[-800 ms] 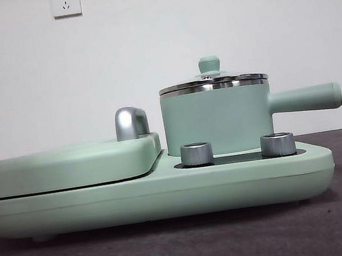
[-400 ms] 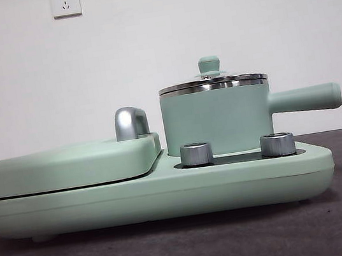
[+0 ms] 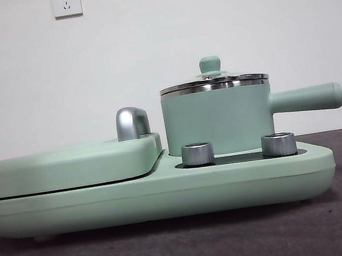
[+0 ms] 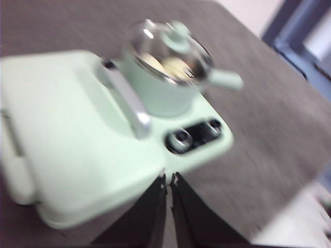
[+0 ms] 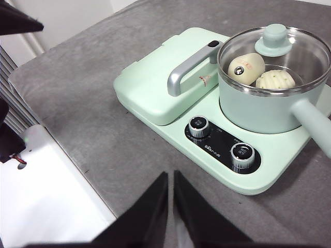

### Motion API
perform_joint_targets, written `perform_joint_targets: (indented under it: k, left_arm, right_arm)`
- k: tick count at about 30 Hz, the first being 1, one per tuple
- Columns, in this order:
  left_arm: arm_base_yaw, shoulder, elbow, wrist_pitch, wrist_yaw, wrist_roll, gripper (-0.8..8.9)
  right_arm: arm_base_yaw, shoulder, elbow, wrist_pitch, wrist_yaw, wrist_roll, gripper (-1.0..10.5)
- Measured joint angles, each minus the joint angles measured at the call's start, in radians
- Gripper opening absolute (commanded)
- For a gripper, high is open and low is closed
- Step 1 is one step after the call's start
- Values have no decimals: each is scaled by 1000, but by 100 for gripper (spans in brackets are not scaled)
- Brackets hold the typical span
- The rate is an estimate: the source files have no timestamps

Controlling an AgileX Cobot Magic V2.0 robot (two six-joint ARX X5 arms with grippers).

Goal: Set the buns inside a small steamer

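Tabletop: dark grey felt-like tabletop (image 5: 88, 103) before a white wall.
Buns: two cream-white buns, one smooth (image 5: 246, 67) and one ridged (image 5: 275, 80), lie side by side inside the steamer.
Steamer: pale mint-green cylindrical pot (image 3: 218, 119), glass lid on, standing on a mint-green cooker base (image 3: 161, 194).
Griddle: flat lidded griddle (image 5: 165, 70) just beside the pot.
Left claw (image 4: 168, 178): jaws closed, empty, raised above the cooker.
Right claw (image 5: 170, 178): jaws closed, empty, likewise.
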Motion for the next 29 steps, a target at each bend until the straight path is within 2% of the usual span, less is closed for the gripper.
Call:
perform_joint_targets:
  k: [6, 10, 13, 20, 29]
  left_arm:
    - [237, -187, -229, 249, 0, 3, 20]
    - [397, -328, -428, 422, 0, 51, 20]
    - [491, -408, -550, 464, -3, 99, 20]
    - [607, -459, -689, 469, -106, 161, 20]
    - [620, -458, -782, 553, -111, 169, 20]
  right_arm:
    - [0, 0, 0, 0, 0, 0, 16]
    - [0, 0, 0, 0, 0, 0, 16]
    - [0, 0, 0, 0, 0, 0, 16]
    - [0, 0, 0, 0, 0, 0, 16]
    - [0, 0, 0, 0, 0, 0, 16]
